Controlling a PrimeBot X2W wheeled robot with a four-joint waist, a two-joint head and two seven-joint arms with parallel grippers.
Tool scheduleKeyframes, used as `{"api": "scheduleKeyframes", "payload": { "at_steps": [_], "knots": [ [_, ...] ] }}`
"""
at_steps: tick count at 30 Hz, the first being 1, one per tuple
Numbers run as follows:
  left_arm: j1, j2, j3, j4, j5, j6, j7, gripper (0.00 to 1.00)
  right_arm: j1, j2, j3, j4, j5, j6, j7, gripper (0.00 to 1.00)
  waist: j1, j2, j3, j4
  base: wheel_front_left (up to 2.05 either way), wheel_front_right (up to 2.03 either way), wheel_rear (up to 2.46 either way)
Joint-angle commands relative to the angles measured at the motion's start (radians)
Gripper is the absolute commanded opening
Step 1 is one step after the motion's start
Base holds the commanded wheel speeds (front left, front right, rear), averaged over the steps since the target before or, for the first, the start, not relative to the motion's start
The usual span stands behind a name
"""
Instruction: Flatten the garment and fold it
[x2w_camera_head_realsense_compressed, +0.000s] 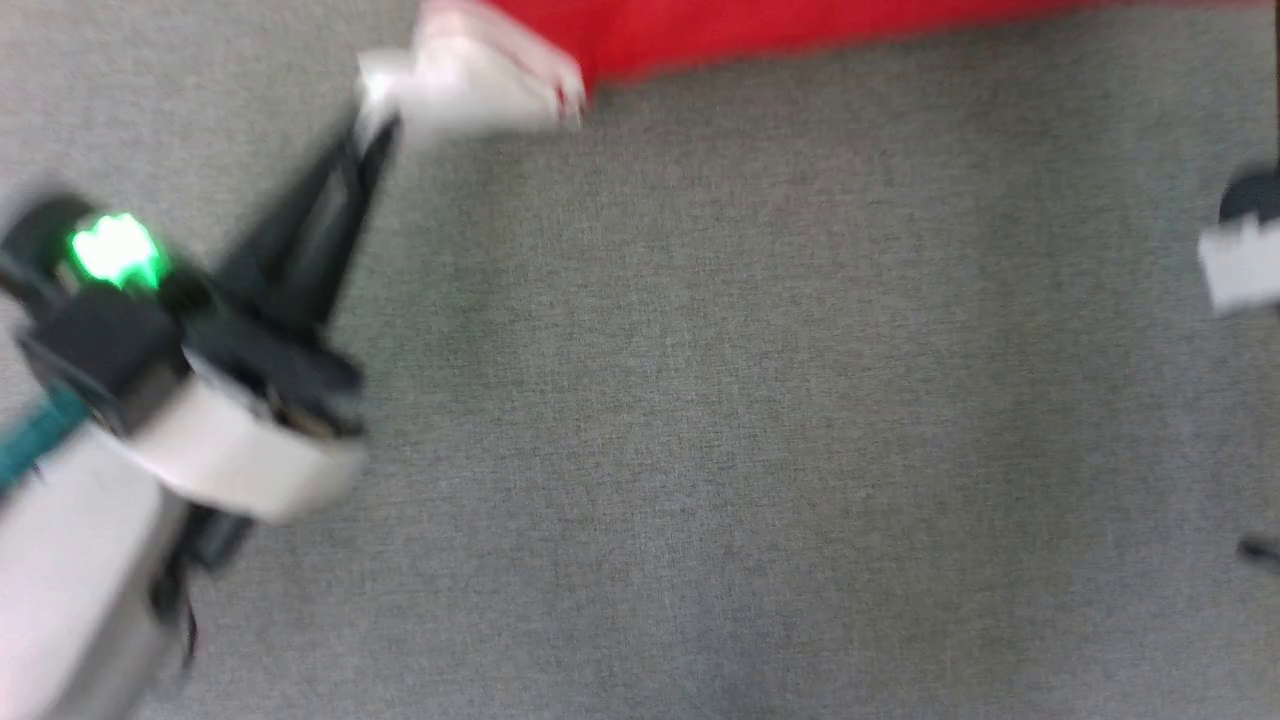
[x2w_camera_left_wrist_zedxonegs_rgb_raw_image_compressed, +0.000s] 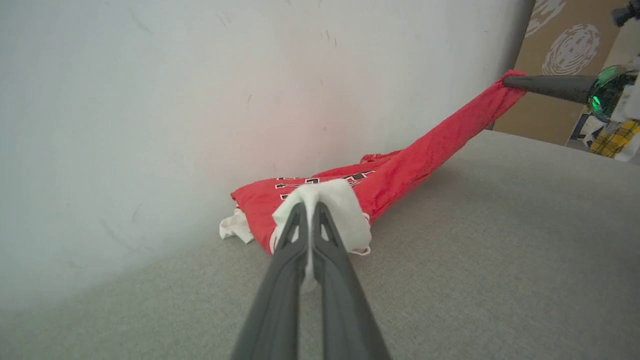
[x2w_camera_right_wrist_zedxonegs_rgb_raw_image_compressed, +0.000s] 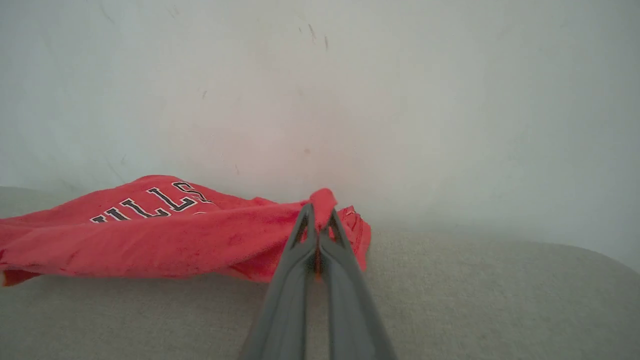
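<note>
The garment (x2w_camera_head_realsense_compressed: 750, 30) is a red T-shirt with white sleeves, lying along the top edge of the blurred head view. My left gripper (x2w_camera_head_realsense_compressed: 385, 130) reaches up from the lower left and is shut on a white sleeve (x2w_camera_head_realsense_compressed: 470, 80). In the left wrist view the left gripper (x2w_camera_left_wrist_zedxonegs_rgb_raw_image_compressed: 310, 205) pinches that sleeve (x2w_camera_left_wrist_zedxonegs_rgb_raw_image_compressed: 345, 210), and the red body (x2w_camera_left_wrist_zedxonegs_rgb_raw_image_compressed: 400, 170) stretches up to my right gripper (x2w_camera_left_wrist_zedxonegs_rgb_raw_image_compressed: 506, 80). The right gripper (x2w_camera_right_wrist_zedxonegs_rgb_raw_image_compressed: 317, 210) is shut on a red fold of the garment (x2w_camera_right_wrist_zedxonegs_rgb_raw_image_compressed: 150, 235), whose black lettering faces up.
The garment rests on a grey fabric surface (x2w_camera_head_realsense_compressed: 750, 400) against a pale wall (x2w_camera_left_wrist_zedxonegs_rgb_raw_image_compressed: 200, 75). A blurred dark and white shape (x2w_camera_head_realsense_compressed: 1245, 250) sits at the head view's right edge. Cardboard (x2w_camera_left_wrist_zedxonegs_rgb_raw_image_compressed: 565, 50) and a yellow plaid cloth (x2w_camera_left_wrist_zedxonegs_rgb_raw_image_compressed: 612, 140) lie beyond the surface.
</note>
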Motion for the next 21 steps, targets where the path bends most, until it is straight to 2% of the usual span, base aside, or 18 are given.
{"api": "scheduleKeyframes", "payload": {
  "at_steps": [1,8,14,21],
  "knots": [
    [0.06,0.008,-0.009,-0.017,-0.012,0.02,0.006,0.0,0.063,0.019,-0.018,-0.036,0.011,-0.001,0.013,0.0,0.0003,0.0,-0.048,0.003,0.0,0.0,0.0],
    [0.262,-0.003,-0.051,-0.008,-0.052,0.084,0.01,0.0,0.349,0.123,-0.097,-0.121,0.037,-0.001,0.07,0.0,0.0003,0.0,-0.114,0.014,0.0,0.0,0.0],
    [0.373,0.009,-0.137,0.031,-0.053,0.086,0.079,0.0,0.534,0.109,-0.078,-0.096,0.064,-0.001,0.164,0.0,0.0003,0.0,-0.177,0.014,0.0,0.0,0.0],
    [0.442,-0.015,-0.196,0.075,-0.111,0.063,0.134,0.0,0.682,0.07,-0.046,-0.069,0.115,-0.001,0.317,0.0,0.0003,0.0,-0.246,0.013,0.0,0.0,0.0]
  ]
}}
